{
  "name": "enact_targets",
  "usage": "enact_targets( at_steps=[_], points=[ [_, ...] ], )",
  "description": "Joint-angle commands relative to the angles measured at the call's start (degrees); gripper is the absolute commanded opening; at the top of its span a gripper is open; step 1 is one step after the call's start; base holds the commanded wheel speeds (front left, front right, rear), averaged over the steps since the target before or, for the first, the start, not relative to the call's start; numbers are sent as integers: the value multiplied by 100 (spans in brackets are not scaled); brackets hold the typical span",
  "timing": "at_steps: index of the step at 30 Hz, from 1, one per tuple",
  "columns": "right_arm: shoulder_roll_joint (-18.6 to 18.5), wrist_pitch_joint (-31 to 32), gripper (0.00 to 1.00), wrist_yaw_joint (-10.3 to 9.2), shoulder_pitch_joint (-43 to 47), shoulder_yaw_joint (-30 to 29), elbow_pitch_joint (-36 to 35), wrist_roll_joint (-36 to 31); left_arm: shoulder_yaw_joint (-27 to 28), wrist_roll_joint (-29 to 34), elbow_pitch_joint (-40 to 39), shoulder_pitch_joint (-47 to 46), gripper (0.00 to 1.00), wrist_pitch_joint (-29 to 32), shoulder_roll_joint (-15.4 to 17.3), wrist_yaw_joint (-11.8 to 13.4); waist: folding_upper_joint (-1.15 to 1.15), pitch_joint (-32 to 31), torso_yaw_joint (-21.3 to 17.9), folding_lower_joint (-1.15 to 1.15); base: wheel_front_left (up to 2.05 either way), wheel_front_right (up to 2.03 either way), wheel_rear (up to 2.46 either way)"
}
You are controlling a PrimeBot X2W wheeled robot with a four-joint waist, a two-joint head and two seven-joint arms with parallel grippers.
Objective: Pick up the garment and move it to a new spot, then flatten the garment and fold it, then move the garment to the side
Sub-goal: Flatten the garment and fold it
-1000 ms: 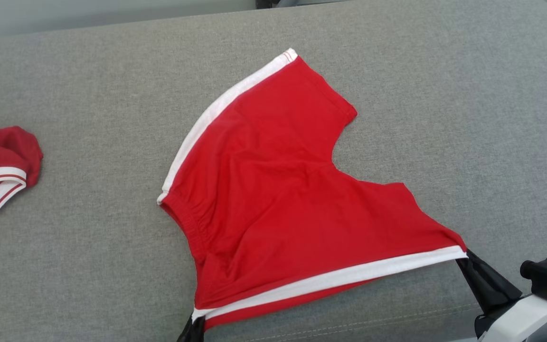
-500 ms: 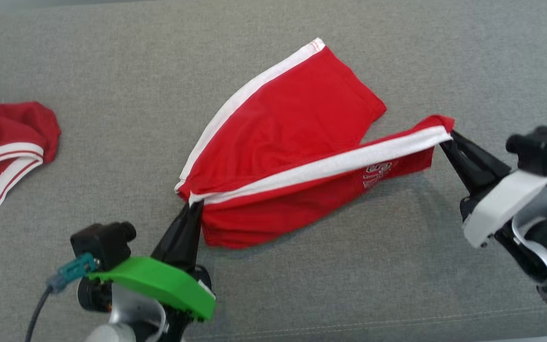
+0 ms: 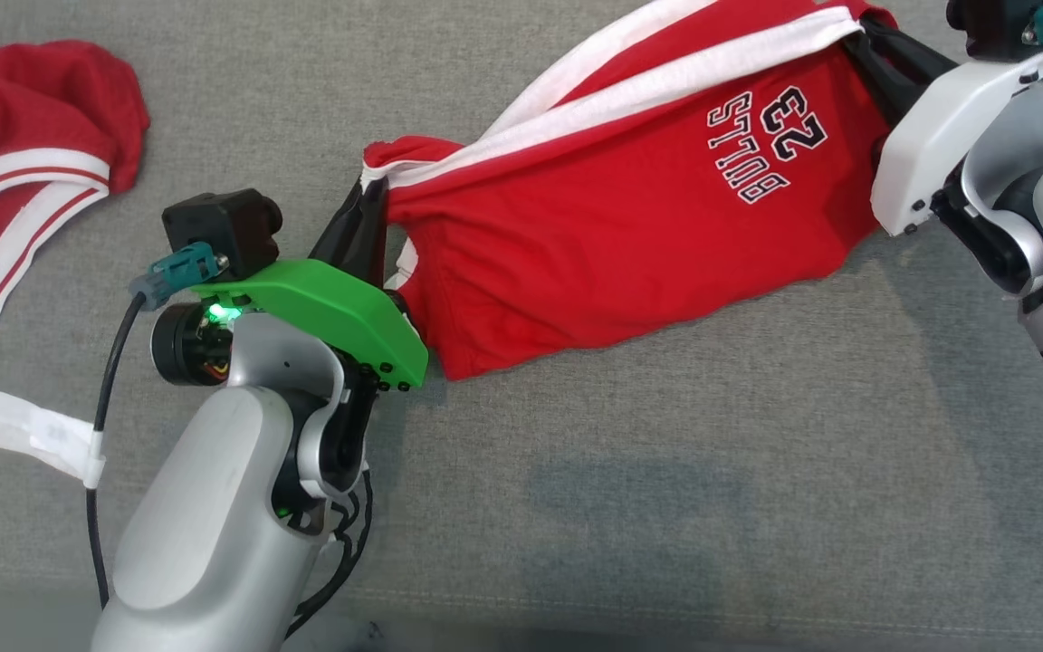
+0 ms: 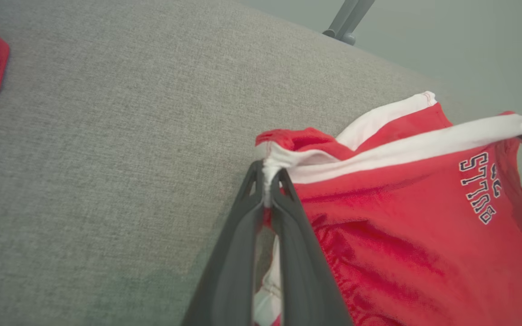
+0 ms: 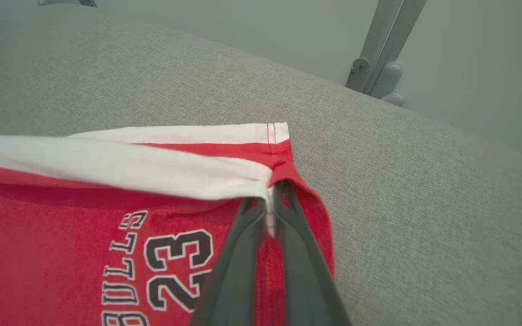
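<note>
The red Bulls shorts [image 3: 630,217] are at approx. 1 o'clock in the head view, partly lifted off the grey cushion [image 3: 666,507]. The L gripper [image 3: 373,188] has its jaws fully closed on the waistband end of the white side stripe [image 3: 630,86], w/ the fabric pinched right at the tips. The R gripper [image 3: 858,38] is closed the same way on the hem end of that stripe, at 2 o'clock.

So the stripe is stretched between both grippers, w/ its long axis going from 8 o'clock to 2 o'clock. The printed panel hangs from it toward 6 o'clock, and I think its lower edge touches the cushion. The other leg lies flat just beyond, on the 12 o'clock side.

I judge this as the fold step, i.e. one leg over the other. The lying leg is at 12 o'clock from both jaws, so the held edge should go that way & down, parallel. Neither arm is nearer; each has its own end. If one arm lowers first, the panel may twist.

A second red garment [image 3: 23,136] lies at 10 o'clock, well apart.
</note>
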Motion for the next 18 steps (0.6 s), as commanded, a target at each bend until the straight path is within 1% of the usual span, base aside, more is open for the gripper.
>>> enact_targets(
  at_steps=[1,6,13,14,15,16,17,18],
  points=[
    [-10,-67,0,-8,-166,84,146,53,12,86,125,-151,0,-57,-4,32,0,400,393,0,0,0,0],
    [-59,-242,0,-8,-578,450,630,137,-67,167,363,-236,0,-173,-30,-48,0,424,477,0,0,0,0],
    [-49,-515,0,-8,-961,802,1056,216,-186,115,334,-229,0,-132,-67,-152,0,408,546,0,0,0,0],
    [-26,-578,10,-8,-1006,821,1111,217,-201,118,327,-235,0,-136,-74,-156,0,403,547,0,0,0,0],
    [-7,-633,46,-8,-1038,850,1159,219,-208,117,322,-239,3,-135,-78,-147,0,395,545,0,0,0,0],
    [13,-695,100,-8,-1072,867,1214,222,-211,115,313,-238,5,-132,-79,-135,0,385,539,0,0,0,0],
    [33,-751,100,-8,-1098,863,1275,223,-211,115,303,-224,9,-129,-74,-114,0,371,526,0,0,0,0],
    [33,-751,100,-8,-1098,863,1275,223,-211,115,303,-224,9,-129,-74,-114,0,371,526,0,0,0,0]
  ],
)
